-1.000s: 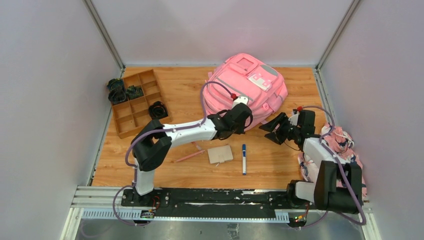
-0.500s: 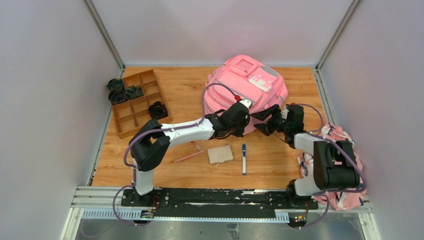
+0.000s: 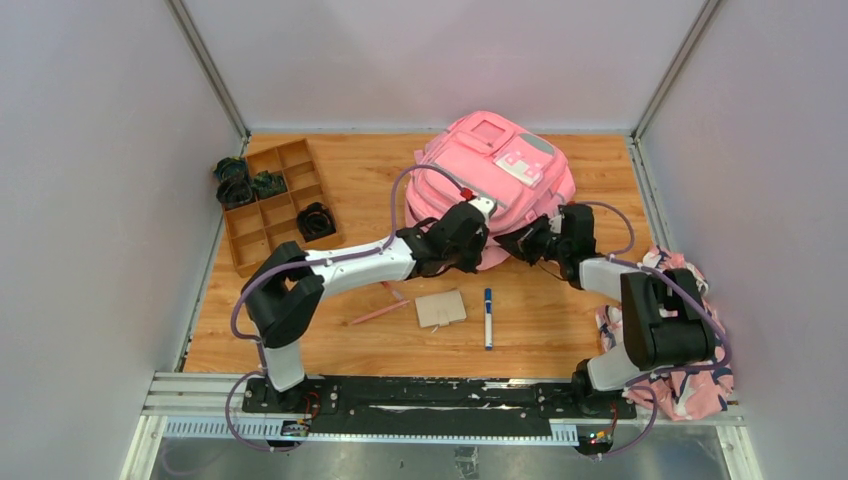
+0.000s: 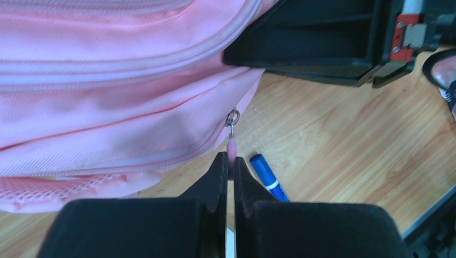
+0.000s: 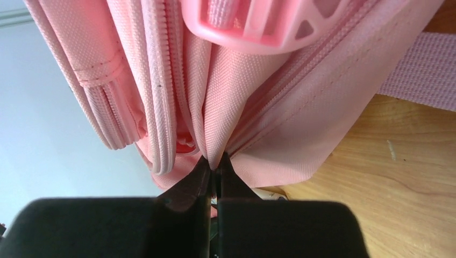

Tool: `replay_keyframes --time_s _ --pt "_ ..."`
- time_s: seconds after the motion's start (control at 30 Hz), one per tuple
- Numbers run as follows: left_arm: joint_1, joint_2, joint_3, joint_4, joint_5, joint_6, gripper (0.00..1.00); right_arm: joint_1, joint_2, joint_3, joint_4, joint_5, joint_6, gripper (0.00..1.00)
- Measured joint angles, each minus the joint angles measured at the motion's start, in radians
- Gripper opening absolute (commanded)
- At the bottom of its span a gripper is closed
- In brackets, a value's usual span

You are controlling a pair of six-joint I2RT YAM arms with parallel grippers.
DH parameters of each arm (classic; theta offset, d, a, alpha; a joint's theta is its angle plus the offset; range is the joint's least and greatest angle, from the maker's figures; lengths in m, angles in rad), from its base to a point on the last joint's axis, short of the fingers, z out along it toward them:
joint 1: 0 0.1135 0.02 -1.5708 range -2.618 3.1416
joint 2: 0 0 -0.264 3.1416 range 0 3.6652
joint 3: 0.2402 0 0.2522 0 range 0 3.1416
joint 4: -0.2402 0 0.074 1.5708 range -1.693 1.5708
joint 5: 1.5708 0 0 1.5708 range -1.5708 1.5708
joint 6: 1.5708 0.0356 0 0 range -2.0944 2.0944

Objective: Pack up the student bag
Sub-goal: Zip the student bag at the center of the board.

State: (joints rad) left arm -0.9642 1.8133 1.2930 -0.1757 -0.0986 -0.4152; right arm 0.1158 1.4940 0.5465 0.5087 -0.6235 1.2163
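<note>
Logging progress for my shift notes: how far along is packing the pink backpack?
Done: nothing looks packed. In hand: the left tool is shut on the pink zipper pull of the large pink fabric backpack, while the right tool pinches a fold of its fabric, apparently to unzip it. Left: the blue capped marker, tan flat notebook and thin pink pencil lie on the wooden table, unpacked.

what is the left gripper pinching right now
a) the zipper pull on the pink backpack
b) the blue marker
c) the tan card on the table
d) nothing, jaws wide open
a: the left wrist view shows the left gripper shut on the zipper pull of the pink backpack, with the blue marker lying untouched on the wood beyond.
</note>
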Motion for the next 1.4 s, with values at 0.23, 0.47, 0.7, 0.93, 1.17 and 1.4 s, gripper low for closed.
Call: replay_keyframes --time_s 0.23,0.47,0.7,0.93,1.17,1.4 --pt "0.05 -0.093 -0.102 0.006 0.055 0.008 0.0 -0.072 0.008 0.146 -0.294 -0.063 -0.237 0.0" --pt "0.148 -0.201 -0.222 0.029 0.097 0.0 0.0 -0.231 0.053 0.206 -0.499 -0.15 -0.469 0.08" --pt "0.249 -0.201 -0.264 0.028 0.116 -0.069 0.0 -0.246 0.109 0.317 -0.617 -0.08 -0.584 0.72" --pt "0.233 -0.202 -0.264 0.033 0.148 -0.113 0.0 -0.218 -0.257 0.233 -0.703 0.098 -0.571 0.75" --pt "0.137 -0.139 -0.236 0.077 0.186 -0.18 0.0 0.066 -0.487 0.114 -0.697 0.221 -0.369 0.72" --pt "0.056 -0.062 -0.18 0.127 0.266 -0.222 0.0 0.153 -0.417 0.031 -0.66 0.277 -0.157 0.68"
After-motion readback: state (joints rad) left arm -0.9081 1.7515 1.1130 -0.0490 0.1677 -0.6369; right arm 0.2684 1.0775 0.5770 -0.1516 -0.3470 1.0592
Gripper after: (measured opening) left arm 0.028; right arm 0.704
